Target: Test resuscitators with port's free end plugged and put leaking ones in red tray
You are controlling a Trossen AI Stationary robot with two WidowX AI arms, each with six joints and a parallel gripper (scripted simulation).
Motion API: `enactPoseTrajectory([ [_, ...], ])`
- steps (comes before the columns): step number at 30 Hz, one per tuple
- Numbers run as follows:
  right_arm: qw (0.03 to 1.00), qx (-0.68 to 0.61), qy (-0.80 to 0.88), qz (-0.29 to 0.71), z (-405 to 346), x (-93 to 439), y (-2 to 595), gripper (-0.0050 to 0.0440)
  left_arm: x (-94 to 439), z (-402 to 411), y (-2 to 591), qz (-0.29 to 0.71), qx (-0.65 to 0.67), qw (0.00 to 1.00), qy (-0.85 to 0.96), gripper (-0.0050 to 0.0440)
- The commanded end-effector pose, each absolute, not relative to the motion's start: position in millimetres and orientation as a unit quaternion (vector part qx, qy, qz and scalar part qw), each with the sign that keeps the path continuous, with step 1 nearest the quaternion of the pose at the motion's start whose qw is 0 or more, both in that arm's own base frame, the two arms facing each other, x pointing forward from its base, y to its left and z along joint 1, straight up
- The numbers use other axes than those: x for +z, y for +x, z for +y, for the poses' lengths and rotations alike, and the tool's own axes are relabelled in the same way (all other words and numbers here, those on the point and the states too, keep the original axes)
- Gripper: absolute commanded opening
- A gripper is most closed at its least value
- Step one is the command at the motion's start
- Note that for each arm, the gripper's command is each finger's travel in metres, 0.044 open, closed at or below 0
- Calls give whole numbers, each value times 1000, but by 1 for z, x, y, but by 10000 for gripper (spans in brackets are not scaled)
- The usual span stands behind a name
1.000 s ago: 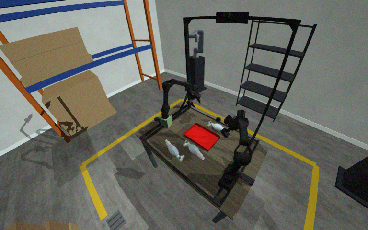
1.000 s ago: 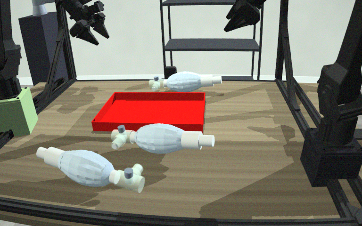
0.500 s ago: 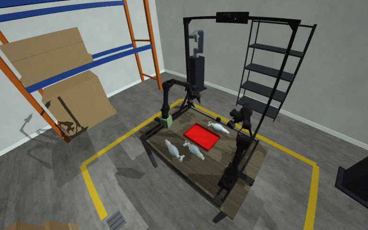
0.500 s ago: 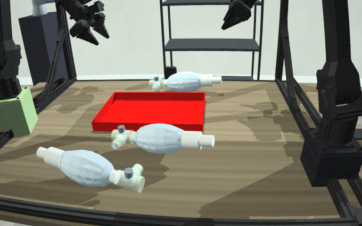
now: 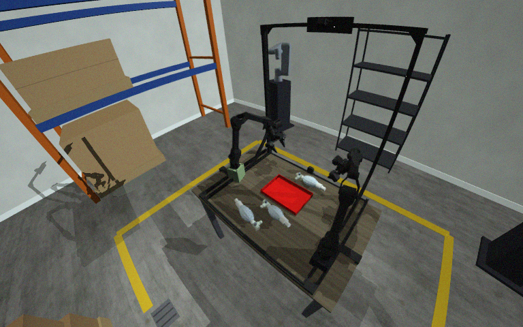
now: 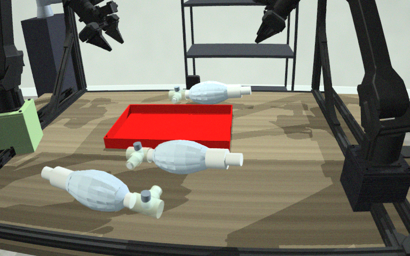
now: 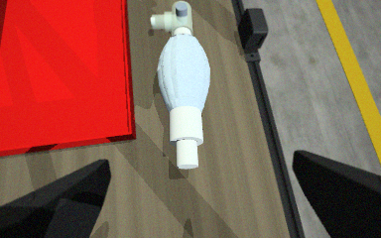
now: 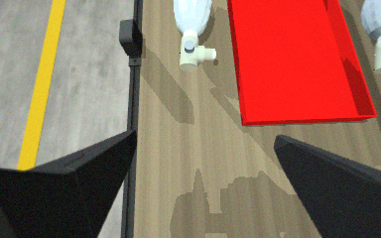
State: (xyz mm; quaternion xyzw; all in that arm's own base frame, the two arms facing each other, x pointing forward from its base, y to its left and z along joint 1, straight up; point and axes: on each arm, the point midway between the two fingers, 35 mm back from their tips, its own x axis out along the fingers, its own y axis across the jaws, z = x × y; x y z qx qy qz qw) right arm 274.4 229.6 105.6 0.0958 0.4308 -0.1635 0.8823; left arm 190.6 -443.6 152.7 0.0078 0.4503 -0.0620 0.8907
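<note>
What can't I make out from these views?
- Far unit, right wrist: rear cut off by top edge.
- Its valve, top: detail too small.
- Left claw, exterior: second fingertip hidden behind the nearer finger.
- Leaks, all views: no squeeze shown.
</note>
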Motion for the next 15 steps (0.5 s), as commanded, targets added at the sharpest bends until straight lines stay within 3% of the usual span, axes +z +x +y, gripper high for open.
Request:
enactPoseTrajectory([
  [1,882,-164,95,431,229,106,274,440,139,-456,188,451,-56,891,15,440],
  [10,882,-164,95,431,229,106,274,440,132,-465,186,450,-53,891,17,440],
  [15,875,-171,96,442,236,101,333,440,132,-462,185,452,-54,890,21,440],
])
